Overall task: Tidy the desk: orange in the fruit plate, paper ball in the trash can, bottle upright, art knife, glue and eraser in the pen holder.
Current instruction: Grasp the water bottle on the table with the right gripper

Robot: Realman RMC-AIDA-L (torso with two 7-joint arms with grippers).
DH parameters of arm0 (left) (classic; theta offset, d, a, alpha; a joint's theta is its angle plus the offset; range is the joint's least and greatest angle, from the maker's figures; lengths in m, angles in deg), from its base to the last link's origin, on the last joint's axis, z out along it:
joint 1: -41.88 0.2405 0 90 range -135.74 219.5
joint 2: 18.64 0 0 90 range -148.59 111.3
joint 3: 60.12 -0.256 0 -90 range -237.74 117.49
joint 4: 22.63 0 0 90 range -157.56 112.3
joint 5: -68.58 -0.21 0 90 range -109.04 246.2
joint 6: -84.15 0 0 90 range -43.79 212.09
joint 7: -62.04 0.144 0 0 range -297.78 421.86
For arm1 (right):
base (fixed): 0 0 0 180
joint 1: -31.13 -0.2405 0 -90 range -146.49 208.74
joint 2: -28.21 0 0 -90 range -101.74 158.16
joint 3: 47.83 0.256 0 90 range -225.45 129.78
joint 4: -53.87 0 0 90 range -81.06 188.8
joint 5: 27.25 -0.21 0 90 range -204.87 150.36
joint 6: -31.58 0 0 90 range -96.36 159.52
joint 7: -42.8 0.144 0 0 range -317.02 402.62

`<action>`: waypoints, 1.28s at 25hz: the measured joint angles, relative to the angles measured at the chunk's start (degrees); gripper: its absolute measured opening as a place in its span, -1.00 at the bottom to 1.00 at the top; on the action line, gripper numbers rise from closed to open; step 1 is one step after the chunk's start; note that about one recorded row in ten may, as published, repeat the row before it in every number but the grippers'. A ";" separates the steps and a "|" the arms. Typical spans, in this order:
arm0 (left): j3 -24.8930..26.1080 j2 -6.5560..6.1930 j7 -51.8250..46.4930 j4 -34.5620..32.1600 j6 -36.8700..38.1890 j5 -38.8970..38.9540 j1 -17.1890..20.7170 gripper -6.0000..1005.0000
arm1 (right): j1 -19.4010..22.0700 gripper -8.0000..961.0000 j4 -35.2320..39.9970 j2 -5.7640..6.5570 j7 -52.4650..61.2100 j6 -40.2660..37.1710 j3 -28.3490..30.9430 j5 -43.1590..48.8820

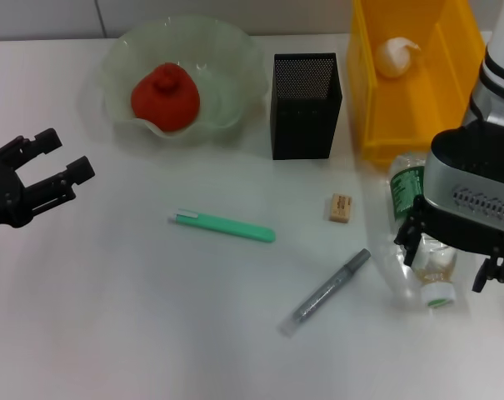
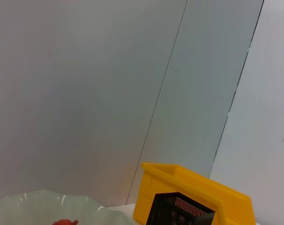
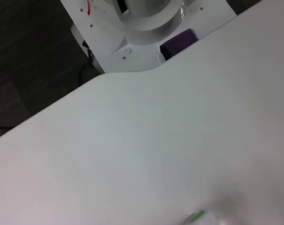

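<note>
Bottle (image 1: pixel 418 237) lies on its side near the desk's right edge, before the trash can (image 1: pixel 410 75). My right gripper (image 1: pixel 451 262) straddles it, fingers spread, not yet clamped. Next, I judge: close, tip upright. Left gripper (image 1: pixel 56 171) idles open at the left edge.

The white flat table (image 1: pixel 110 317) carries everything. Behind it stands a pale grey wall of panels (image 2: pixel 85 93). A small purple block (image 3: pixel 179 41) sits under the table edge.

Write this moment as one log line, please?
orange in fruit plate | paper ball in trash can | right gripper over lying bottle
</note>
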 joint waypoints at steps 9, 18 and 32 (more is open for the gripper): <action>0.00 0.09 0.00 0.00 -0.14 0.00 0.96 0.71 | 0.95 0.64 0.06 -0.01 0.38 0.42 -1.38 -0.01; 0.00 0.19 0.00 0.00 -0.13 0.01 1.37 0.71 | 0.98 0.64 -1.65 -0.01 0.19 2.61 -2.54 -0.04; 0.00 0.13 0.01 -0.07 -0.23 0.20 1.46 0.71 | 0.38 0.64 -4.85 -0.01 0.28 6.86 -5.42 -0.45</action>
